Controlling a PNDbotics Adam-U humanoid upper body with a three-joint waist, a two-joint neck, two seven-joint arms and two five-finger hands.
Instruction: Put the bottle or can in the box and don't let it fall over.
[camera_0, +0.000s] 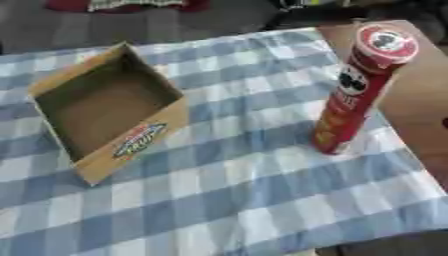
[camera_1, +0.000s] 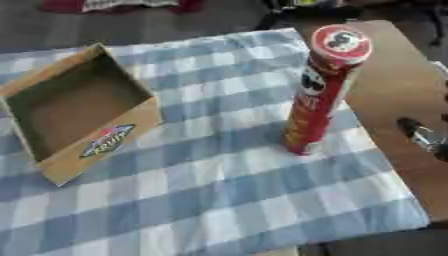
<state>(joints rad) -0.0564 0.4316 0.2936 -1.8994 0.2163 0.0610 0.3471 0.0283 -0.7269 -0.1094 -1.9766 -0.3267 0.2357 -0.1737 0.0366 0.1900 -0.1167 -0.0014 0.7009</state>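
Observation:
A tall red can (camera_0: 354, 95) with a red and white lid stands upright on the blue and white checked cloth (camera_0: 245, 190), right of the middle. An open, shallow cardboard box (camera_0: 109, 107) with a colourful label on its near wall lies at the left, with nothing inside. Only a dark and silver bit of my right hand (camera_1: 418, 134) shows at the right edge, over the bare wooden table, a good way right of the can and apart from it. My left hand is out of sight.
The cloth covers most of a brown wooden table (camera_1: 394, 85), whose bare strip runs along the right side. Beyond the far edge lie a dark floor and some red and dark things (camera_0: 131, 5).

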